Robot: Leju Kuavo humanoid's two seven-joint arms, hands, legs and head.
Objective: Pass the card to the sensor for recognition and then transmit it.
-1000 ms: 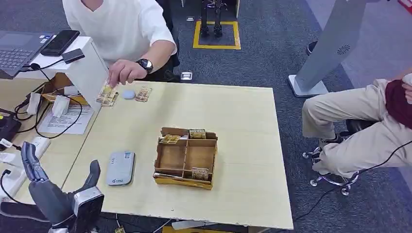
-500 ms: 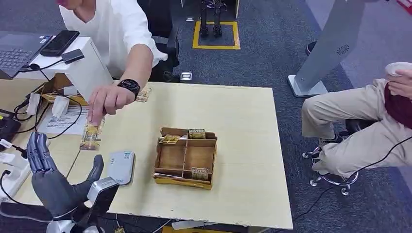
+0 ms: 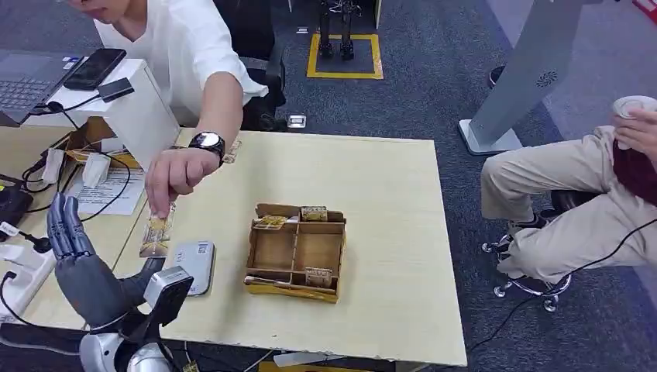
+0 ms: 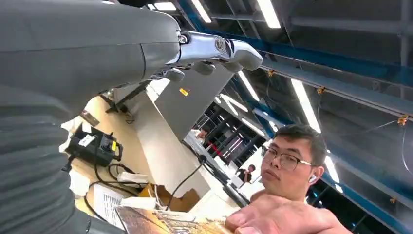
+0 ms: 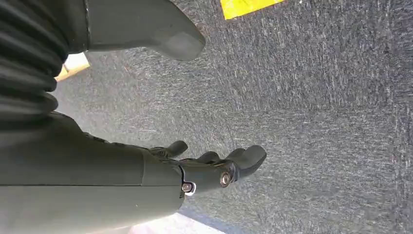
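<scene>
A person's hand [image 3: 174, 172] holds a yellowish card [image 3: 156, 235] out over the table's left edge, just above my left hand [image 3: 81, 267]. My left hand is raised with palm up and fingers spread, holding nothing. The card [image 4: 160, 222] and the person's hand [image 4: 277, 224] also appear in the left wrist view, beyond my left hand [image 4: 146, 44]. A grey card sensor [image 3: 192, 268] lies flat on the table beside the card. My right hand [image 5: 160, 178] hangs over grey carpet with fingers apart and nothing in it.
A cardboard organiser [image 3: 296, 252] with several cards stands mid-table. More cards [image 3: 229, 149] lie at the far left corner. A side desk [image 3: 46, 186] with cables, a power strip and a laptop is on the left. A seated person [image 3: 573, 194] is at the right.
The person has brought the card from the table's far corner down to just above my left hand. My left hand has risen and its fingers have stayed spread.
</scene>
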